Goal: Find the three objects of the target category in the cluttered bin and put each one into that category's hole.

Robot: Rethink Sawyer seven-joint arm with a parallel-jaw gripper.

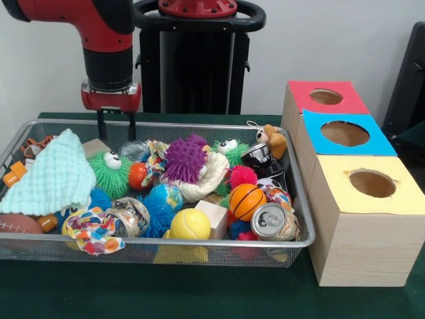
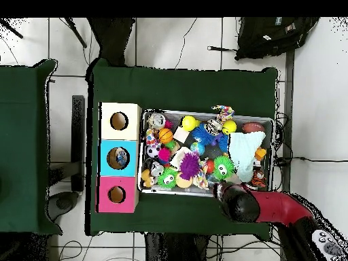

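Bin [image 1: 300,199] of wire mesh is sitting on the green counter [image 1: 199,292], crowded with toys. In the front view, a yellow tennis ball [image 1: 190,224] is lying at the near wall, with a small basketball [image 1: 247,201] just to its right and a globe ball [image 1: 164,198] just behind its left side. A crushed soda can [image 1: 274,222] is resting in the near right corner, touching the basketball. A purple spiky ball [image 1: 185,158] is sitting in the middle on a white ring, and a green puffer toy [image 1: 110,171] with googly eyes is lying to its left. A pale mint cloth [image 1: 46,178] is covering the left end, above a brown football [image 1: 18,224] at the near left corner. A wooden block [image 1: 214,217] is wedged between the tennis ball and the basketball.

Right of the bin, touching it, 3 wooden boxes are standing in a row: the yellow-topped box [image 1: 372,184] nearest, the blue-topped box [image 1: 345,133] in the middle, and the red-topped box [image 1: 326,97] farthest, each with 1 round hole.

The gripper [image 1: 116,123] is hanging over the bin's far left rim, behind the green puffer toy. Its 2 black fingers [image 1: 101,124] are pointing straight down, fully open and holding nothing.
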